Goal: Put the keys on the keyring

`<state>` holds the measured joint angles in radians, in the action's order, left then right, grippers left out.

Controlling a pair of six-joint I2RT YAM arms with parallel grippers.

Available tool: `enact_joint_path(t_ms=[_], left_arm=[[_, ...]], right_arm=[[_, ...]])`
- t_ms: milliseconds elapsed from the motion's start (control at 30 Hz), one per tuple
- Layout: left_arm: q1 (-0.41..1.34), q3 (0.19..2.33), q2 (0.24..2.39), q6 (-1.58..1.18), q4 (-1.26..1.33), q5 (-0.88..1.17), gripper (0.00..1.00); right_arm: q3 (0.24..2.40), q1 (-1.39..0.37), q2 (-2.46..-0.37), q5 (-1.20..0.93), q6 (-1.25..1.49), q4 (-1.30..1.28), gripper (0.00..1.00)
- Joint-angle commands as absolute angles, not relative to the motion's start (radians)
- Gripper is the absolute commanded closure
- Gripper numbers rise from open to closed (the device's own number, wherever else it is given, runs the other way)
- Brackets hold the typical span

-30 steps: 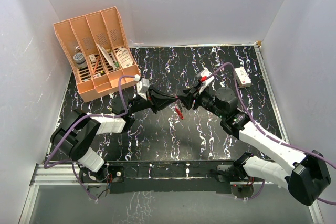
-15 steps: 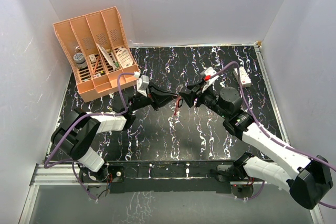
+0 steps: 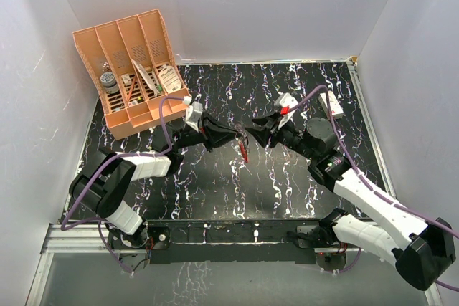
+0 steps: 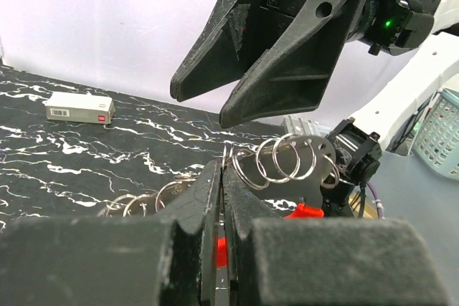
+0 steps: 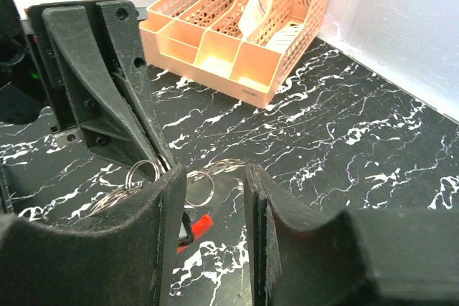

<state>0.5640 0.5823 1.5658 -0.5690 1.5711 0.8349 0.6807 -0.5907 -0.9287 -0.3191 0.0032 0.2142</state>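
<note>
The keyring is a chain of thin silver rings [image 4: 287, 159] with a red piece [image 3: 244, 150] hanging below it, above the middle of the table. My left gripper [image 3: 234, 136] is shut on one ring, pinched at its fingertips in the left wrist view [image 4: 224, 170]. My right gripper [image 3: 251, 134] is open, facing the left one a short way to its right. The rings [image 5: 199, 188] lie between and just beyond its fingers [image 5: 161, 234]. A small dark piece with a pale middle [image 5: 184, 230], the key, hangs by the red piece [image 5: 199, 224].
An orange desk organiser [image 3: 136, 69] with papers and a small jar stands at the back left. A small white box with a red mark [image 3: 331, 105] lies at the back right, also in the left wrist view [image 4: 79, 107]. White walls enclose the black marbled table [image 3: 215, 184].
My right gripper has risen a little. The rings and red piece stay hanging from the left gripper.
</note>
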Motion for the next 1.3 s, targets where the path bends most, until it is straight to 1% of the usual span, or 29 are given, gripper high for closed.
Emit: enact_joint_path(t_ms=[0,200,333,867,1267], left_arm=[[0.552,0.632,1.549,-0.588,1.786,0.891,1.00],[0.551,0.647,1.559,-0.595,1.786,0.903,1.00],[0.552,0.659,1.571,-0.603,1.786,0.910,1.00],[0.552,0.677,1.582,-0.607,1.786,0.908,1.00],[0.551,0.691,1.582,-0.622,1.787,0.929,1.00]], right_arm=[[0.698,-0.585,-0.918,-0.390,-0.020,0.270,0.65],[0.686,-0.585,-0.938,-0.442,-0.012,0.290,0.66],[0.686,-0.585,-0.951,-0.468,-0.006,0.295,0.70],[0.661,-0.585,-0.952,-0.512,0.016,0.296,0.70],[0.643,-0.586,-0.928,-0.494,0.012,0.291,0.70]])
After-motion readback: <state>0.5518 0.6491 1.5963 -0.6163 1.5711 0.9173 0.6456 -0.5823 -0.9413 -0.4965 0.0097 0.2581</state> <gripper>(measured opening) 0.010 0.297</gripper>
